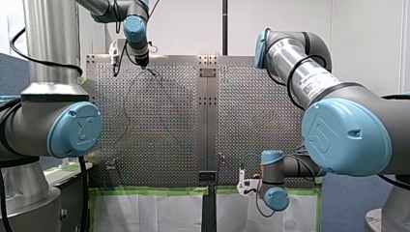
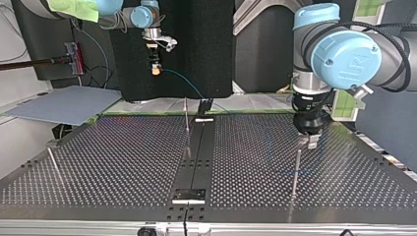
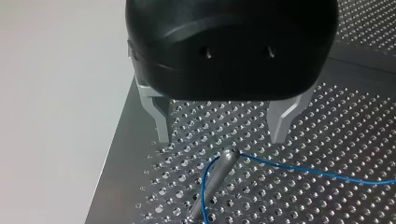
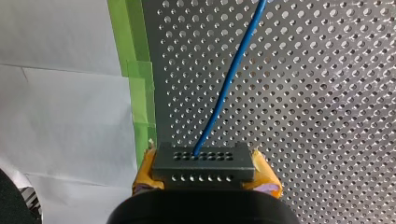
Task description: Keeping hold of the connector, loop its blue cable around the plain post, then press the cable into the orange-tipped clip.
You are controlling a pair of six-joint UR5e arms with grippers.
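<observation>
Yellow pads of my right gripper (image 4: 203,178) are shut on a dark grey connector (image 4: 203,161). Its blue cable (image 4: 229,84) runs away over the perforated table. In the top view my right gripper (image 2: 156,69) hangs beyond the table's far edge with the cable (image 2: 189,83) trailing down. The cable (image 3: 317,173) is looped around the plain metal post (image 3: 219,172). Just above that post, my left gripper (image 3: 221,139) stands open, its metal fingers (image 3: 163,126) clear of both. My left gripper (image 2: 310,140) is also seen in the top view over the post (image 2: 296,172).
Two more thin posts stand on the perforated table (image 2: 123,162): one by the middle seam (image 2: 187,118), one at the top view's left (image 2: 53,162). Green tape (image 1: 145,191) lines the table's edge in the front view. My right arm's elbow (image 1: 345,135) fills that view's right.
</observation>
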